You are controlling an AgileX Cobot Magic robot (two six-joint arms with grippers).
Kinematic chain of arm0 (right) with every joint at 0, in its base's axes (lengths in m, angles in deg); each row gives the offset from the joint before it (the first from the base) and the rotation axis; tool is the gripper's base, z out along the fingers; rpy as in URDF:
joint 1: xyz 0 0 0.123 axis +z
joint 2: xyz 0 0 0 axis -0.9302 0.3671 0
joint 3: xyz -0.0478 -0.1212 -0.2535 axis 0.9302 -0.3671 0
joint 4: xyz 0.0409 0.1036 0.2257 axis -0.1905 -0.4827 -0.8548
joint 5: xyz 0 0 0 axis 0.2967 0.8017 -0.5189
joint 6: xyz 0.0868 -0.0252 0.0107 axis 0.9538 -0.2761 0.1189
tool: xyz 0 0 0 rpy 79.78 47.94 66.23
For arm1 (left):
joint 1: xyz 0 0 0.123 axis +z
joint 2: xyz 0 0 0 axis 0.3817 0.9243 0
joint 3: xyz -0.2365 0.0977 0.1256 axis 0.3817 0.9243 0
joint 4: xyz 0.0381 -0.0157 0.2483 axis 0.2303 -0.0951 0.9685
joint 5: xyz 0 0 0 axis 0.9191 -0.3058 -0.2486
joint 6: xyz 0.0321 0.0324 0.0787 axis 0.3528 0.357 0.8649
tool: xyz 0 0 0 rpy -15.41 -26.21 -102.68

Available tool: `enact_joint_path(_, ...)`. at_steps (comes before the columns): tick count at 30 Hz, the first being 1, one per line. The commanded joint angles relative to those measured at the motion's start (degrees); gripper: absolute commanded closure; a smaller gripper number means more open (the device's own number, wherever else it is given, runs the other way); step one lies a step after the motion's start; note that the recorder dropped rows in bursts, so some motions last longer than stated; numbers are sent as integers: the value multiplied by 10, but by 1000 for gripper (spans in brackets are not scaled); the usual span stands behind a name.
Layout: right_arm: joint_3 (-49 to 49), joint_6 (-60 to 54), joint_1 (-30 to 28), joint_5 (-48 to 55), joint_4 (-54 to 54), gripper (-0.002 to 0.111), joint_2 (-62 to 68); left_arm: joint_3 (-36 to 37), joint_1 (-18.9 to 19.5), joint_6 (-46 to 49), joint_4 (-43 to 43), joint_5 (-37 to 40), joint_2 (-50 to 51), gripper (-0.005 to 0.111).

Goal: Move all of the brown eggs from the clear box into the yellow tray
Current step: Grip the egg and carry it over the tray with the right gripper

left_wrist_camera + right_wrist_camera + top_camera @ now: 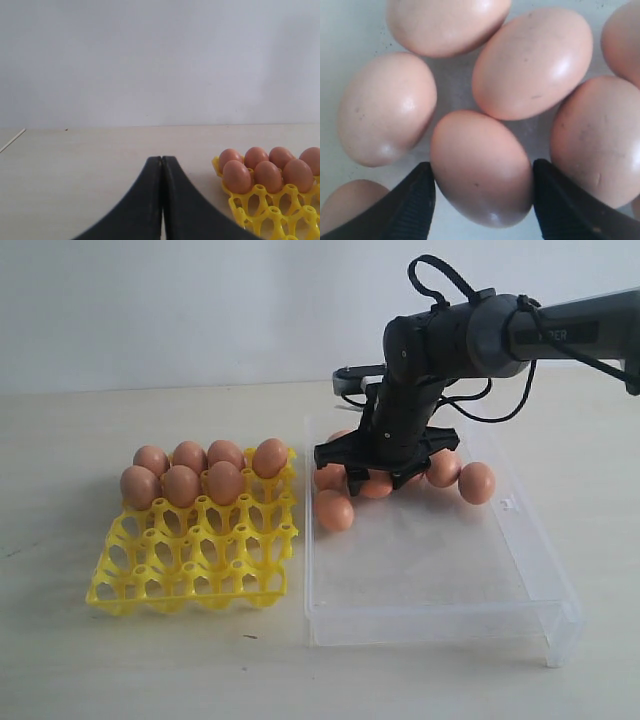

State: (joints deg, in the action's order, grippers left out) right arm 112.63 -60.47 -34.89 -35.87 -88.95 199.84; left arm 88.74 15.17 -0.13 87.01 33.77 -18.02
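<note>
Exterior view: tray (pixel 190 580) at left on the tabletop (pixel 60 640), box (pixel 440 620) just beside it at right. Eggs (pixel 181 485) fill the tray's far cups, while its near rows stand open. More eggs (pixel 477 482) lie loose at the far end of the box, one (pixel 335 510) a little nearer than the cluster. The right arm reaches down into the box. Right fingers (pixel 355 480) are low among the cluster. Right wrist view: right fingers (pixel 410 210) press on both sides of one egg (pixel 480 170) – grasping it, with neighbours close around. Left wrist view: left fingers (pixel 145 200) clenched together, holding nothing – low over bare tabletop, beside the tray (pixel 270 215)
</note>
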Motion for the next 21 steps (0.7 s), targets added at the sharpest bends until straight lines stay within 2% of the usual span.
enact_joint_path(1, 1, -19, -2, 6, 8, 104, -5, 2, -1, -2, -4, -1, -3, 107)
enact_joint_path(2, 1, -22, -2, 9, 8, 108, -6, 2, -1, -2, -4, -1, -3, 107)
enact_joint_path(14, 1, -78, -2, 44, -10, 108, -79, 2, -1, -2, -4, -1, -3, 107)
enact_joint_path(17, 0, -103, -2, 52, -45, 108, -101, 2, -1, -2, -4, -1, -3, 107)
enact_joint_path(21, 0, -174, -2, 58, -147, 108, -124, 2, -1, -2, -4, -1, -3, 107)
